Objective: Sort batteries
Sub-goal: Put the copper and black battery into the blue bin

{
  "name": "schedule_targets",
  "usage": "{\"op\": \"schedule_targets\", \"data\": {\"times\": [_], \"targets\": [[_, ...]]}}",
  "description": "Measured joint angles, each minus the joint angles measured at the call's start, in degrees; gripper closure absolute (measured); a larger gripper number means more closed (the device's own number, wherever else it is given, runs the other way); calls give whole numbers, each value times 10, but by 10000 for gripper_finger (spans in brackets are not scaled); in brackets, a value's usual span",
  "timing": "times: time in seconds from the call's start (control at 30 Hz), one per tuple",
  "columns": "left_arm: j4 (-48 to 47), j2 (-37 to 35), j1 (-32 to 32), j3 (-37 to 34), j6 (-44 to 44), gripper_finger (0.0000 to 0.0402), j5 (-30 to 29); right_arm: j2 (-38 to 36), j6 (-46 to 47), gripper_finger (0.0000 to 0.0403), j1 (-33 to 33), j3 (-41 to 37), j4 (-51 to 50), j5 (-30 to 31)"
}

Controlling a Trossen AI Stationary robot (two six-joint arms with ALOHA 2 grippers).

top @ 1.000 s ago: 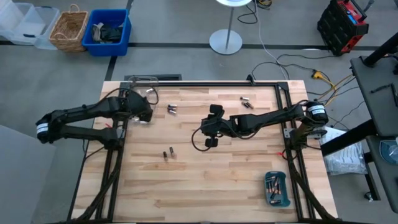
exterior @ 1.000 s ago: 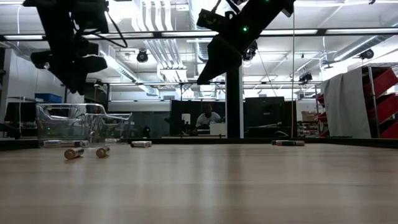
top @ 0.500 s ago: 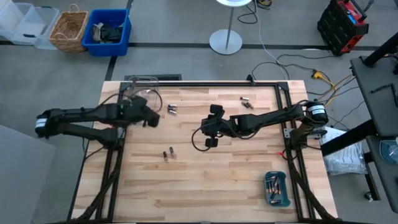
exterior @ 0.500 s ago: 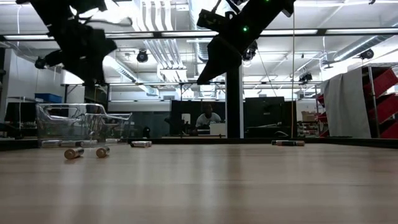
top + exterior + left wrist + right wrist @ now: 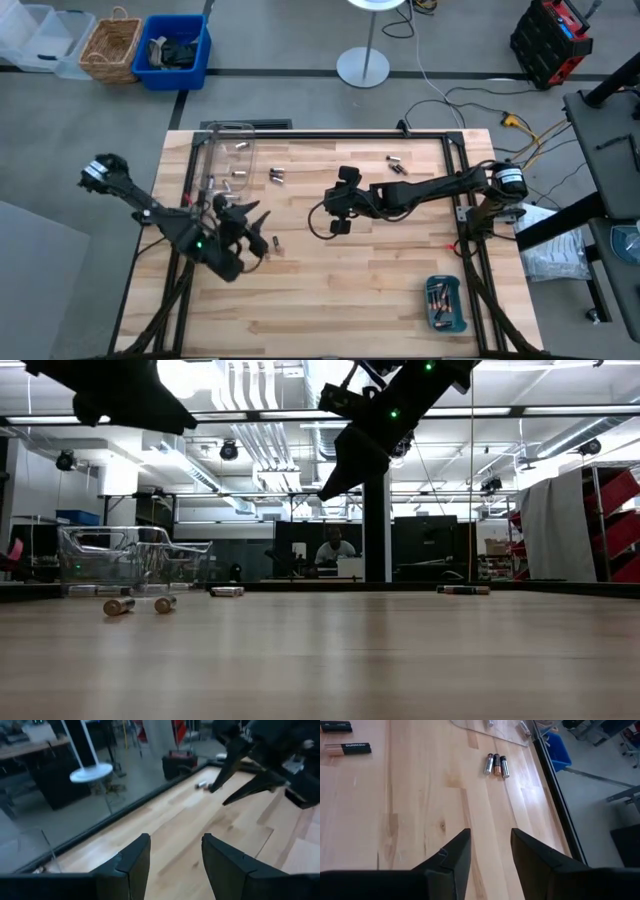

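Note:
Batteries lie loose on the wooden table: a pair [image 5: 270,246] near my left gripper, a trio [image 5: 277,176] [image 5: 496,765] by the clear box, two more [image 5: 395,163] at the far side. The clear box [image 5: 226,163] at the far left has several cells in it. A teal tray [image 5: 445,303] at the near right holds several more. My left gripper [image 5: 254,227] hovers open above the table, left of centre, pointing right, with nothing between its fingers [image 5: 172,865]. My right gripper [image 5: 336,210] hangs open and empty above the table's middle [image 5: 487,855].
Black frame rails [image 5: 330,134] run along the table's far, left and right edges. Off the table beyond the far-left corner stand a blue bin [image 5: 177,50] and a wicker basket [image 5: 110,48]. A lamp base [image 5: 362,66] stands behind the table. Bare wood lies between the arms and along the near edge.
My left gripper has swung away from the clear box toward the table's near edge and risen, and it has turned to point toward the right. It now hovers beside the pair of batteries left of centre.

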Motion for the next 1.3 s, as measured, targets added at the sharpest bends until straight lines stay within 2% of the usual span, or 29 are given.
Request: {"op": "schedule_targets", "data": {"times": [0.07,0.27,0.37,0.53,0.73,1.0,1.3], "targets": [[0,16,-11,0,-21,244,-17,0,0,270,-3,0,0,0],[0,38,-9,1,-50,244,-16,0,0,271,-6,0,0,0],[4,37,-9,1,-39,244,18,0,0,278,-6,-1,-4,-9],[39,37,-9,1,52,244,121,0,-15,288,-7,-2,-6,-98],[89,31,-9,2,216,244,192,-7,27,294,-10,-2,-73,-100],[84,-16,9,-1,340,246,195,-36,154,280,-11,-3,-215,-46],[112,-38,46,-26,413,246,215,-59,218,273,-12,-3,-246,-39]]}}
